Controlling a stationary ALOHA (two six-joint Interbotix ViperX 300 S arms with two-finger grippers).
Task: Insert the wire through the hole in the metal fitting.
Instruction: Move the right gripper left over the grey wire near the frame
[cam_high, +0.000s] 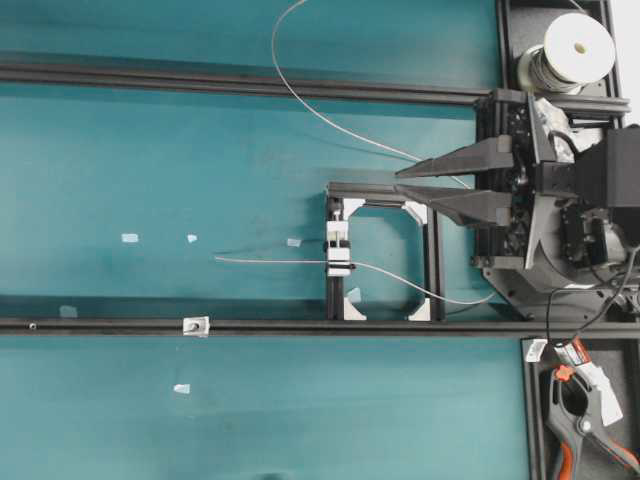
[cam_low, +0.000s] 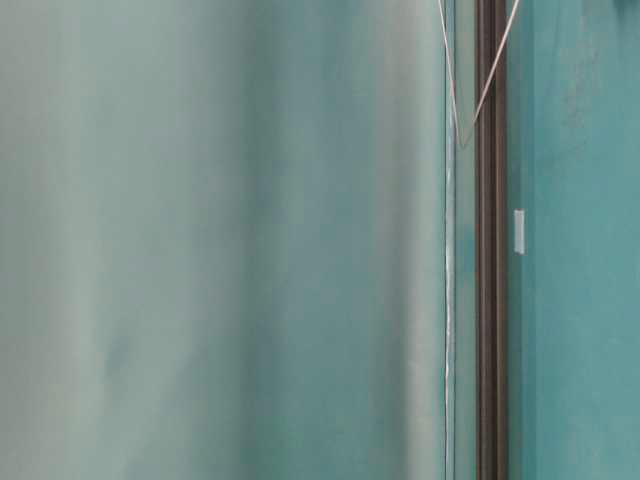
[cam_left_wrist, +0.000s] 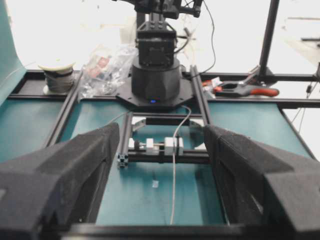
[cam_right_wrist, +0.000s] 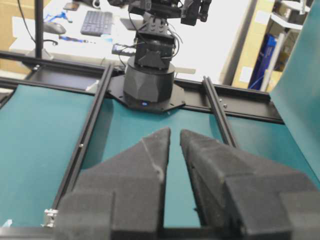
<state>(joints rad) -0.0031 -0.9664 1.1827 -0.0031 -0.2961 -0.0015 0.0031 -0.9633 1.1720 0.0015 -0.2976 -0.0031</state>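
Nothing of the insertion is done yet. The thin silvery-grey wire (cam_high: 400, 283) lies mid-frame in the overhead view, clamped through a small white-and-black block (cam_high: 339, 250), its free end pointing left. The tiny shiny squarish metal fitting (cam_high: 195, 325) sits on the lower black rail (cam_high: 400, 326), lower left and well apart from that end. The right gripper (cam_high: 400, 183) is slightly parted and empty. The left gripper (cam_left_wrist: 161, 135) is slightly parted and empty. Grasping, aligning and threading all remain.

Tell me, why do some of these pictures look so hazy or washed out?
Table-level view: nearly all soft teal blur, only the black rail sharp. Left wrist view: the bright background blown out white. Overhead view: evenly lit, the wire crisp.
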